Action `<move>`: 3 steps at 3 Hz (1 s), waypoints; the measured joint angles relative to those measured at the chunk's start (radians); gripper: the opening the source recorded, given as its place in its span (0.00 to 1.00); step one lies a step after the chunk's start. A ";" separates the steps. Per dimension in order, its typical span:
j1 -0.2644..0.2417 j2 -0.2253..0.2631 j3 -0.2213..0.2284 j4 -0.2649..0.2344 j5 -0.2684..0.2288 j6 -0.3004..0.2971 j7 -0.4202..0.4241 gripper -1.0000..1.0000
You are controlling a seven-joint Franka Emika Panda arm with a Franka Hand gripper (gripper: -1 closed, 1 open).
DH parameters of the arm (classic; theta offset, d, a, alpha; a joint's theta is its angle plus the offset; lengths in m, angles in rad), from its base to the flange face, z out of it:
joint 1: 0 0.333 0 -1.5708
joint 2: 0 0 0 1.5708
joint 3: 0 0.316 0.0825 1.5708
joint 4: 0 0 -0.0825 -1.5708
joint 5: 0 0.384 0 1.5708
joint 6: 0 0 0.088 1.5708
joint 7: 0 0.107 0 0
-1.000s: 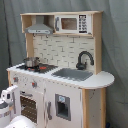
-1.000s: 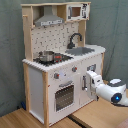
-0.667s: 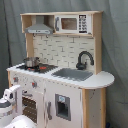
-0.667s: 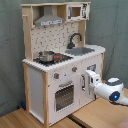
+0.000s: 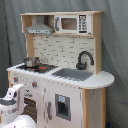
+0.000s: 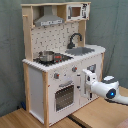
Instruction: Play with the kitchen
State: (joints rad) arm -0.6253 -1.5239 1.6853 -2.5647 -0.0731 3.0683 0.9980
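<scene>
Dominating both exterior views: the kitchen, white panels with light-wood edging, standing upright on a wooden floor before a grey-green curtain. Across its top, a grey hood beside a white microwave set in the upper shelf. Behind the counter, a pale tile-patterned back, reading more like dots in the second exterior view. On the counter, a grey sink with a curved black faucet at its far edge, and next to it a stovetop carrying a small metal pot. Below the stove, a windowed oven door with knobs above it. Low at the first exterior view's left and at the second exterior view's right, the white arm, reaching toward the front of the cabinet near the oven. At its tip, the gripper, in the air in front of the cabinet face, not touching it. Fingers apart.
</scene>
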 joint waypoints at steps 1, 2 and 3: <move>-0.053 0.000 0.002 0.016 0.000 0.093 -0.013 1.00; -0.070 0.000 0.002 0.018 0.000 0.178 -0.072 1.00; -0.094 0.000 0.002 0.018 0.000 0.218 -0.170 1.00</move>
State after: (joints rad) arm -0.7194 -1.5239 1.6875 -2.5471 -0.0735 3.2864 0.8283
